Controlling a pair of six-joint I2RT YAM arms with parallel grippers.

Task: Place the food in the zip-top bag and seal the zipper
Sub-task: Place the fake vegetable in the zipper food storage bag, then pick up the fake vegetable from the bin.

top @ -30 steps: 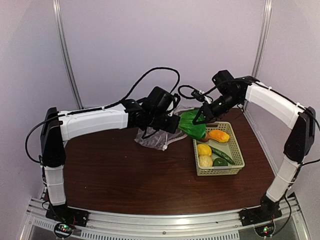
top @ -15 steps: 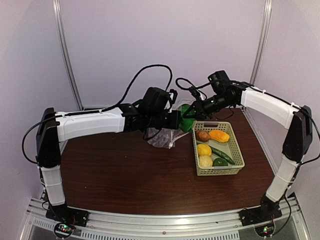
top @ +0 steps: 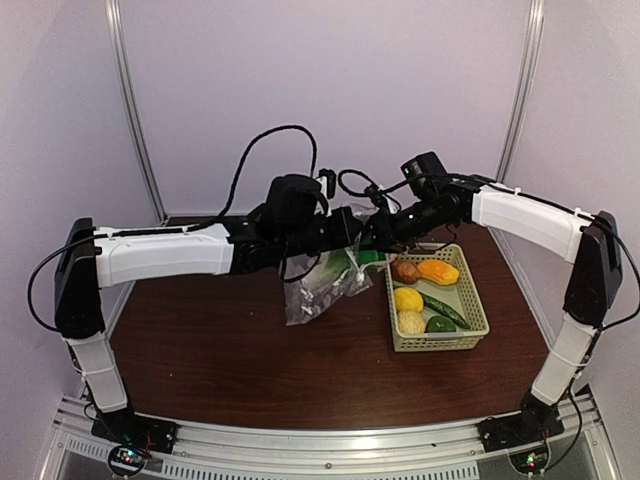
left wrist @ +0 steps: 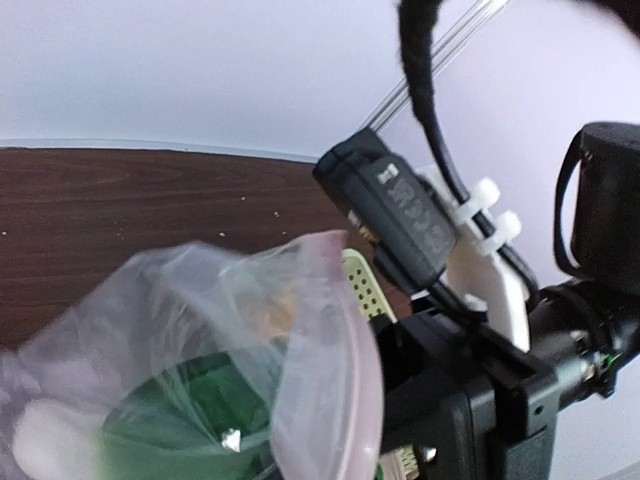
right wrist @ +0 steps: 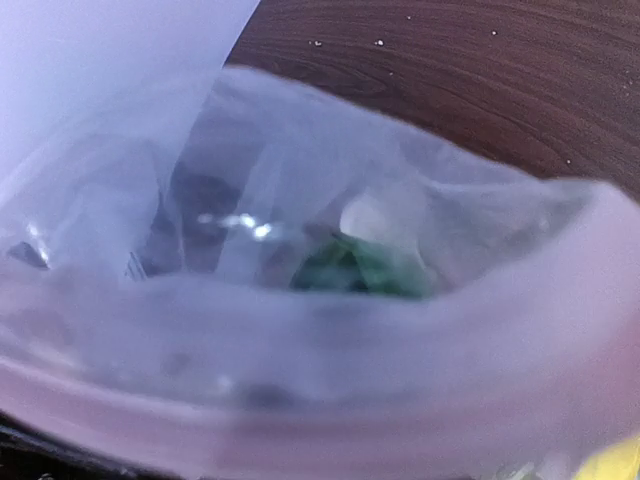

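My left hand (top: pixel 340 228) is pressed together on the mouth edge of the bag (top: pixel 315 290). It holds the bag up over the bench (top: pixel 220 340), and the bag hangs down from my grip toward 7 o'clock. I cannot tell whether its lowest corner touches the wood.

My right hand (top: pixel 380 228) is just at 3 o'clock of the left one, right at the bag's mouth. Its fingers are hidden in every view, so I cannot tell whether they are spread or closed.

The bok choy (top: pixel 332 265) is inside the bag, showing green through the crinkled plastic. From my right wrist I look straight down into the open mouth at it. The zipper (left wrist: pixel 345 320) shows as a pinkish band curving along that mouth, and it is not sealed.

The basket (top: pixel 440 345) sits on the bench at 3 o'clock of the bag, close beside it. It holds the rest of the food:
- the brown one (top: pixel 405 270) at the 11 o'clock corner
- the orange piece (top: pixel 438 271) beside it at 1 o'clock
- a lemon and a pale round piece down the 9 o'clock side
- the cucumber (top: pixel 443 308) lying slantwise in the middle
- the pepper (top: pixel 440 324) toward 5 o'clock
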